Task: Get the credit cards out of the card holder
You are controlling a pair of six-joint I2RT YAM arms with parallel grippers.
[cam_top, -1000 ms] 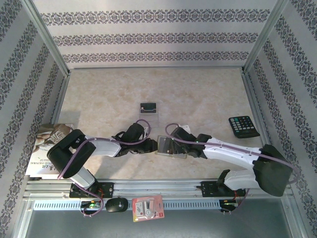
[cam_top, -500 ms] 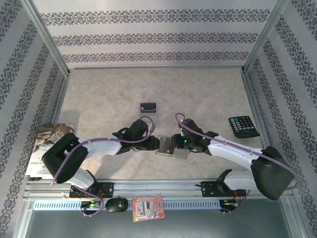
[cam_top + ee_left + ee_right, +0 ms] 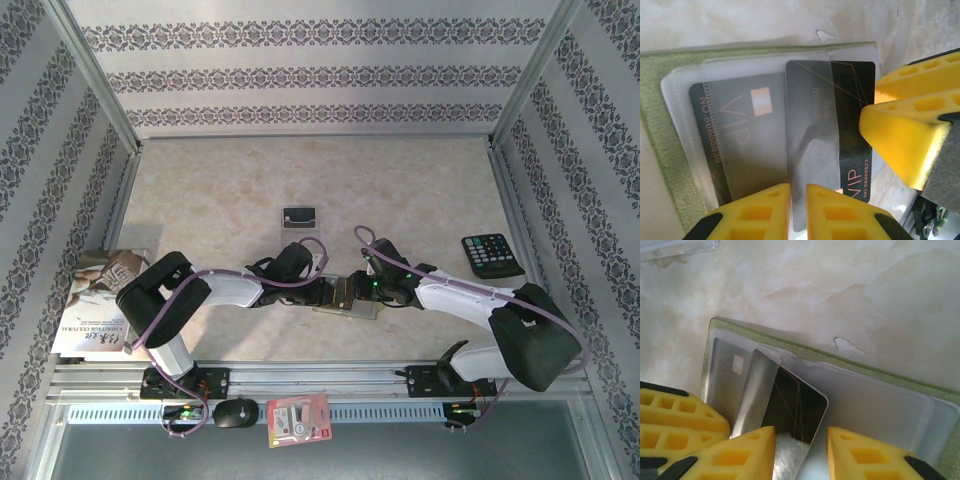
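Nearest me, on the rail below the arm bases, a red-and-white packet (image 3: 297, 419) is lying beside a black computer mouse (image 3: 236, 412). Just past the rail, a book (image 3: 100, 300) is sitting at the left edge of the bench (image 3: 220, 190).

Both arms are reaching inward and meeting over the card holder (image 3: 652, 85). It is lying open and flat near the middle of the bench, olive cover down and clear pockets up.

The left claw (image 3: 798, 196) is sitting low over the holder with its jaws drawn in to a narrow slit. The lower edge of a black VIP card, looking grey through its clear pocket, is showing in that slit, but I cannot tell whether the claw is pinching it. That card is sticking partway out of its pocket toward the right claw (image 3: 801, 440). A second VIP card (image 3: 740, 145) is sitting fully inside the neighbouring pocket.

The right claw's jaws are standing apart, with the protruding card's end lying between them. In the left wrist view, one of its yellow fingers (image 3: 900, 130) is touching that card's outer edge.

Farther out, a black calculator (image 3: 492, 254) is resting near the right edge, well apart from the holder. Beyond the claws, a dark card-like piece is lying in a clear plastic case on the bench. The patterned back wall (image 3: 320, 75) is closing off the far side.
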